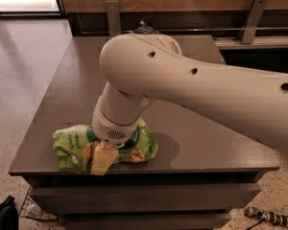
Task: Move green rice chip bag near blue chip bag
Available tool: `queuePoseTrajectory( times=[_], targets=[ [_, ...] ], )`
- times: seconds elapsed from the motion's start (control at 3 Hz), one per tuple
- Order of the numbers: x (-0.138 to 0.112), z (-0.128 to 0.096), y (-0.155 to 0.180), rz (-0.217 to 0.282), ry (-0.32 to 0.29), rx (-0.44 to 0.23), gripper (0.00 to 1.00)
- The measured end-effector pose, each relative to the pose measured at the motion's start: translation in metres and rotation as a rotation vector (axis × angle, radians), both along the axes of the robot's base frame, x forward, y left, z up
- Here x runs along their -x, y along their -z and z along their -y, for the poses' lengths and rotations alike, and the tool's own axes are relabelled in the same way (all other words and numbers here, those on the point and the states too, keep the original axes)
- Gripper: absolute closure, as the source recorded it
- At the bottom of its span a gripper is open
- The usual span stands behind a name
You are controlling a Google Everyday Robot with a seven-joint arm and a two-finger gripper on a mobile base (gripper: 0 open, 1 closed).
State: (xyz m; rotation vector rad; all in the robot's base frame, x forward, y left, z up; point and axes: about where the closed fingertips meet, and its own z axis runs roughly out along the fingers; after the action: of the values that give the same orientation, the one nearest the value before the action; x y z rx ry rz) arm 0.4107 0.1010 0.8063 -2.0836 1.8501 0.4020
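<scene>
The green rice chip bag (72, 145) lies near the front left edge of the grey table (206, 143). It is bright lime green with pictured tan chips. My gripper (103, 158) is down on the middle of the bag, and the white wrist covers the bag's centre. The big white arm (192, 80) reaches in from the right and hides much of the table. Only a small dark crinkled tip of the blue chip bag (145, 29) shows above the arm, at the table's far edge.
A wood-panelled wall with metal brackets (253, 18) runs behind the table. Tiled floor (24, 66) lies to the left. A dark object (5, 214) and a cable piece (269, 217) lie on the floor by the table's front corners.
</scene>
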Motion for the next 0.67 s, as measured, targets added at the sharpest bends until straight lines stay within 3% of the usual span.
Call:
queuePoseTrajectory(
  times=[0.67],
  targets=[
    [0.0,0.0,-0.0001,0.0,0.0,0.0,1.0]
  ],
)
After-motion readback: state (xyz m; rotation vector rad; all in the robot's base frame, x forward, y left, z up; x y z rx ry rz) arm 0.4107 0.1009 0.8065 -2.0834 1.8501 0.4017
